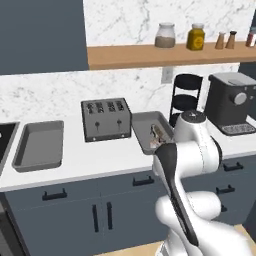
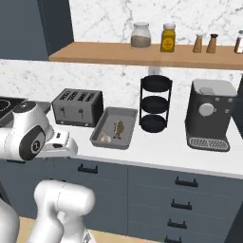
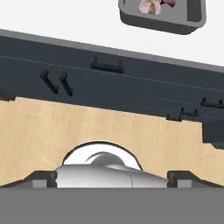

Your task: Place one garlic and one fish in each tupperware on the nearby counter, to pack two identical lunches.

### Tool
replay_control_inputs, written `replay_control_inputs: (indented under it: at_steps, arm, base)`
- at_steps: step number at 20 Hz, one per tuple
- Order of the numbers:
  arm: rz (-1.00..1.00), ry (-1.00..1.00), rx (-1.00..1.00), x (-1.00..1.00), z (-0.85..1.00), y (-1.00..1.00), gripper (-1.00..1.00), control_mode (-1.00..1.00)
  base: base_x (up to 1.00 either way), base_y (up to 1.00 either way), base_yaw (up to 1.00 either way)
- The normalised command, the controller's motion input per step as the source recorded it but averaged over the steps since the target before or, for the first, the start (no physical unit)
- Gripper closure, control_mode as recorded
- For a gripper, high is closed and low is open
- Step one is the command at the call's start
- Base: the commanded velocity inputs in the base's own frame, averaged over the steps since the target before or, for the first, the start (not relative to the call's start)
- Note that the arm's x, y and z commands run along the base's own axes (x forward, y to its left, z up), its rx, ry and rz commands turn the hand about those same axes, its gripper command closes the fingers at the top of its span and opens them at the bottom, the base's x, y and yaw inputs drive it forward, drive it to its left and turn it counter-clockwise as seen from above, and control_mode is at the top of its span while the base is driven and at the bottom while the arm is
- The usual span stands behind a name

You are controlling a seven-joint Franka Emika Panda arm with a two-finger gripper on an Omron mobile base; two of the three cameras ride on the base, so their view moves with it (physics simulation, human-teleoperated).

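Two grey tupperware trays lie on the white counter (image 1: 100,160). The left tupperware (image 1: 39,145) holds nothing. In the right tupperware (image 2: 115,127) lie a garlic (image 2: 105,138) and a brown fish (image 2: 119,128). In the left base view my folded arm partly covers that tray (image 1: 147,127). The hand view has the same tray (image 3: 175,22) at its top edge with the garlic (image 3: 148,6) inside it. My gripper (image 3: 112,178) is open and holds nothing. It hangs in front of the drawers, well back from the counter (image 3: 65,17), and points toward the wooden floor.
A grey toaster (image 1: 106,119) stands between the trays. A black tiered rack (image 2: 155,102) and a dark coffee machine (image 2: 210,114) stand to the right. A wooden shelf (image 1: 165,54) with jars hangs above. A stove top (image 2: 8,105) lies far left. Dark drawers (image 3: 131,83) with bar handles front the counter.
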Motion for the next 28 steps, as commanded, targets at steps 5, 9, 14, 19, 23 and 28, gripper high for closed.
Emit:
replay_control_inputs:
  at_steps: [5,9,14,19,23,28]
  arm:
    - [0.0,0.0,0.0,0.0,0.0,0.0,-1.0,1.0]
    - [0.0,0.0,0.0,0.0,0.0,0.0,-1.0,1.0]
    - [0.0,0.0,0.0,0.0,0.0,0.0,-1.0,1.0]
    - [0.0,0.0,0.0,0.0,0.0,0.0,-1.0,1.0]
    - [0.0,0.0,0.0,0.0,0.0,0.0,-1.0,1.0]
    - [0.0,0.0,0.0,0.0,0.0,0.0,-1.0,1.0]
  base:
    - [-0.84,-0.99,-0.22]
    - [-0.41,-1.0,-0.17]
    - [-0.23,-1.0,-0.16]
    - [0.02,-1.0,-0.12]
    - [0.29,-1.0,-0.03]
    - [0.29,-1.0,0.0]
